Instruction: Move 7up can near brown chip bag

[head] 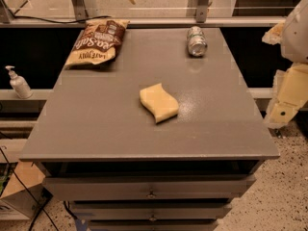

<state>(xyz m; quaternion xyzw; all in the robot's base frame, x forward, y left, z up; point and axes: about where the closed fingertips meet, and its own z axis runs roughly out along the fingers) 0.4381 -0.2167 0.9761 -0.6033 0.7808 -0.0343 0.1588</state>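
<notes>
The 7up can (196, 41) is silver and green and lies on its side at the far right of the grey cabinet top (96, 124). The brown chip bag (98, 42), with white lettering, lies flat at the far left corner, well apart from the can. My gripper (288, 94) is a cream-coloured assembly at the right edge of the view. It hangs beyond the cabinet's right side, to the right of the can and nearer to the camera, and touches nothing.
A yellow wavy sponge (159, 102) lies near the middle of the top. A soap pump bottle (18, 83) stands on a ledge to the left. Drawers (151, 189) face front below. A rail and glass run behind the cabinet.
</notes>
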